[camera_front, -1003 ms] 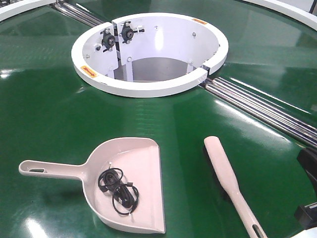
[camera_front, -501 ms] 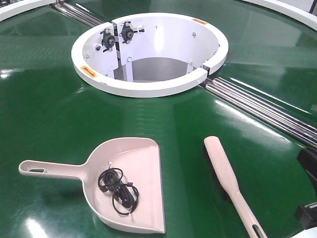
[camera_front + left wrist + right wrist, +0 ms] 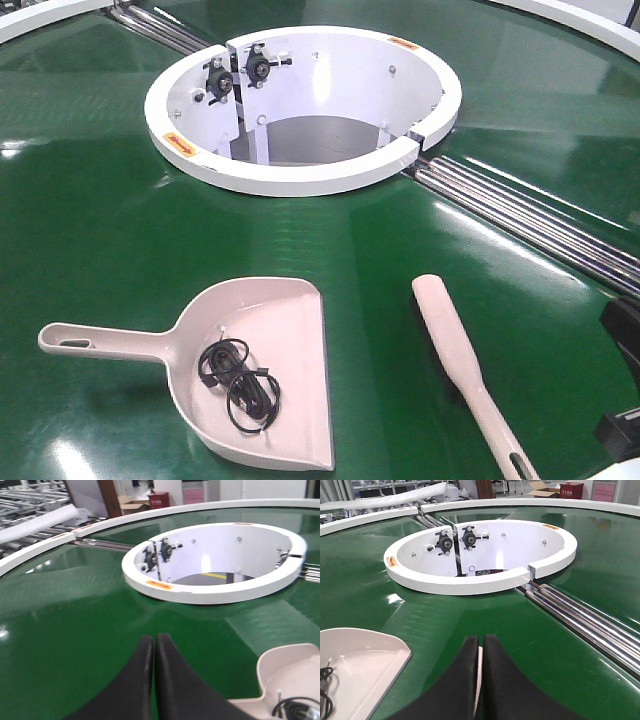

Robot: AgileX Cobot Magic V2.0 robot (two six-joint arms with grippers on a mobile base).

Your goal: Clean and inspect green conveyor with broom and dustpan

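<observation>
Pale beige plastic dustpan [image 3: 255,375] and paddle-backed beige broom [image 3: 455,355] lie apart on glossy green conveyor [image 3: 100,230]. Black coiled cable [image 3: 238,385] sits in the pan. Left gripper [image 3: 155,642] and right gripper [image 3: 481,642]: fingers together, holding nothing.

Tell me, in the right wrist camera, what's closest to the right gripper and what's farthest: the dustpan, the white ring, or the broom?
From the right gripper:
1. Broom: directly below the shut jaws, showing through the slit.
2. Dustpan: lower left, with black cable inside.
3. White ring: ahead, across the belt.

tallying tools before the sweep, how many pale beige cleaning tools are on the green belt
2: the dustpan lies front left with a black cable coil in it, and the broom lies to its right, apart. None seems hidden.
</observation>
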